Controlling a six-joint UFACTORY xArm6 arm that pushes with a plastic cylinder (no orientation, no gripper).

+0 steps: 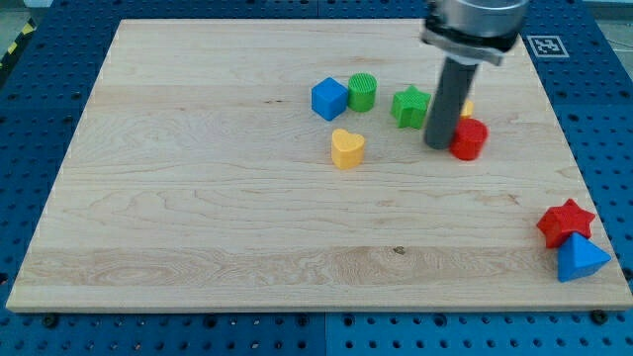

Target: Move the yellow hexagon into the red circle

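You get one camera only, no second view to overlap. It sits high at the board's near edge, looking down and forward at a slant, so the wooden board tapers toward the view's top. Mid range: whole board fits, blue pegboard table rims it, arm cropped at top.

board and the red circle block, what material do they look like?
Board: looks like light, unpainted wood with a matte finish; visible grain lines and joined planks. Red circle: probably plastic, with uniform saturated colour and a slight sheen, though painted wood can't be ruled out. My tip sits right beside it on the view's left.
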